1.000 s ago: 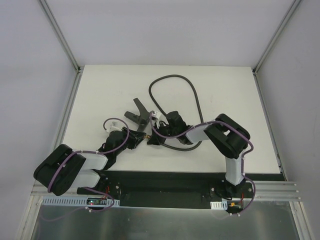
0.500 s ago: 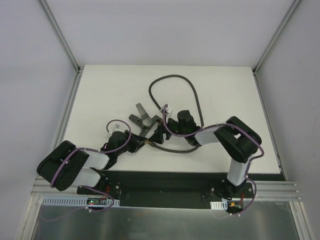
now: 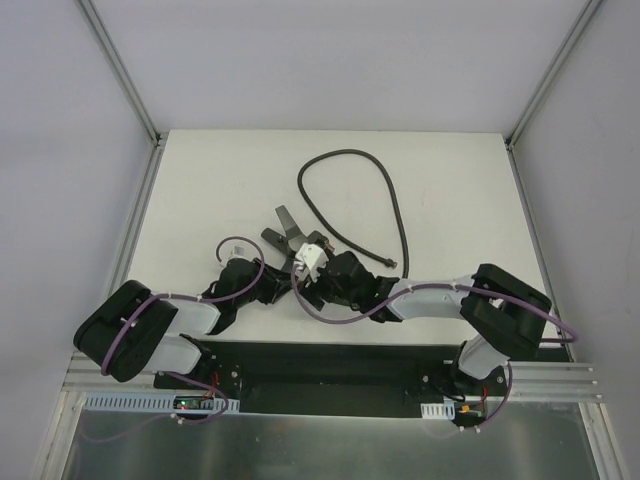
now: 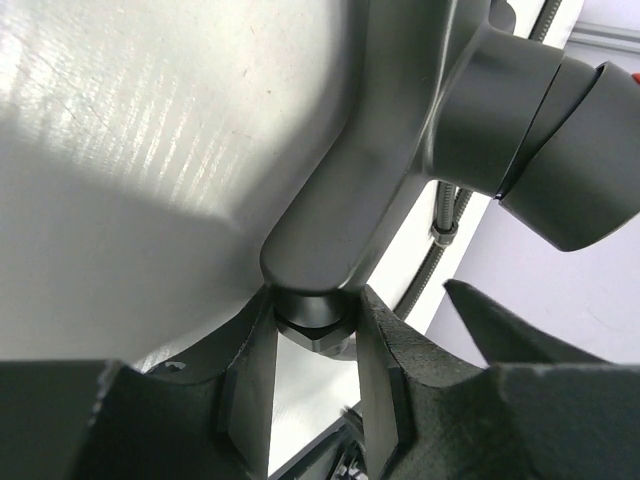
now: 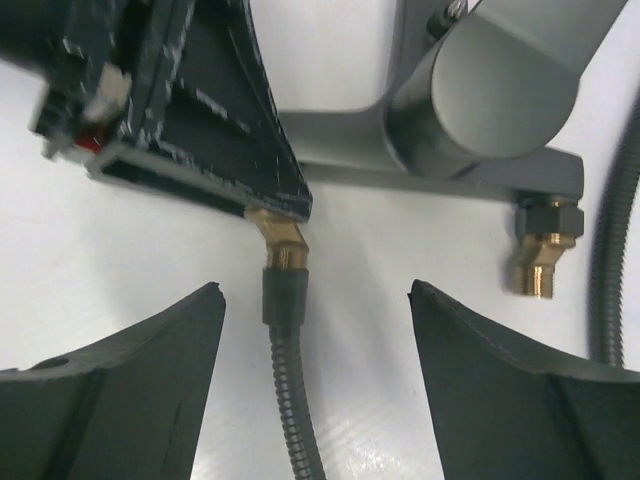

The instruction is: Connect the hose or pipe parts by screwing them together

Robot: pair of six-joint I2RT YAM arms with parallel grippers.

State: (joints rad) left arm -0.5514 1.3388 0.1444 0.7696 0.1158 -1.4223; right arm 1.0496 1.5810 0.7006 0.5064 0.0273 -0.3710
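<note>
The dark-grey forked fitting (image 3: 284, 231) lies tilted just left of the table's middle. My left gripper (image 4: 312, 345) is shut on one of its arms, pinching the dark nut (image 4: 312, 328) below the grey body (image 4: 350, 190). The fitting's other brass tip (image 5: 541, 262) hangs free. The ribbed grey hose (image 5: 287, 400) runs up between my right gripper's (image 5: 315, 290) open fingers without touching them. Its brass end (image 5: 279, 244) meets the fitting's tip at the left gripper's black finger (image 5: 225, 130). The rest of the hose (image 3: 350, 154) loops toward the table's far side.
Both arms crowd the near middle of the white table (image 3: 200, 190), the right forearm (image 3: 430, 296) stretched low along the near edge. Purple cables (image 3: 235, 245) loop over the left wrist. Grey walls and metal rails (image 3: 130, 215) bound the table.
My right gripper has opened and let go of the hose. The right arm has risen a little and stretched out along the near edge. The fitting has shifted slightly to the right.
</note>
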